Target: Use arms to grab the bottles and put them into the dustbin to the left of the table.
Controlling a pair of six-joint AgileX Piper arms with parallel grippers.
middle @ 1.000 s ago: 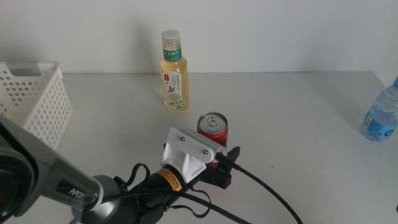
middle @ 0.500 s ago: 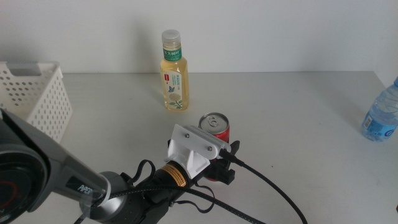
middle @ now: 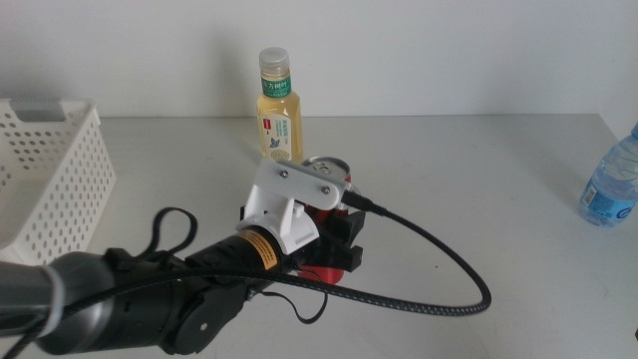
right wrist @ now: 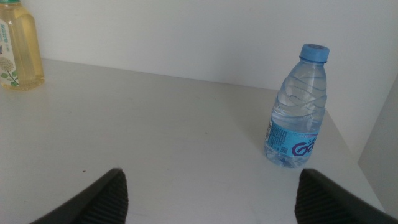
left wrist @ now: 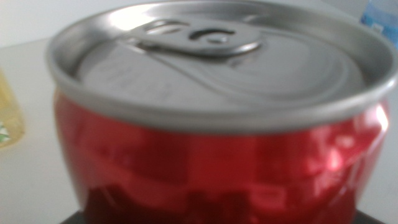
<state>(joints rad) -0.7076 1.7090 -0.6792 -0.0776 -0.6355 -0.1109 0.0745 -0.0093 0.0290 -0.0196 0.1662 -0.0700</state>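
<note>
The slim red can (left wrist: 211,149) fills the left wrist view, silver top facing up. In the middle view my left gripper (middle: 337,237) is shut on the can (middle: 321,275), which looks lifted off the table; only its silver top and red base show past the wrist housing. The pale-yellow bottle (middle: 279,115) stands upright just behind it. A clear water bottle (middle: 612,181) with a blue cap (right wrist: 314,52) stands at the table's far right. My right gripper (right wrist: 211,199) is open low over the table, short of the water bottle (right wrist: 296,118), and is out of the middle view. The dustbin (middle: 55,165) sits at the left.
The left arm's thick black cable (middle: 439,289) loops over the table (middle: 478,179) to the right of the can. A white wall rises behind the table's back edge. The yellow bottle (right wrist: 17,50) also shows at the edge of the right wrist view.
The left gripper has risen and shifted back and left with the red can in it, toward the yellow bottle. The arm has swung across the view.
</note>
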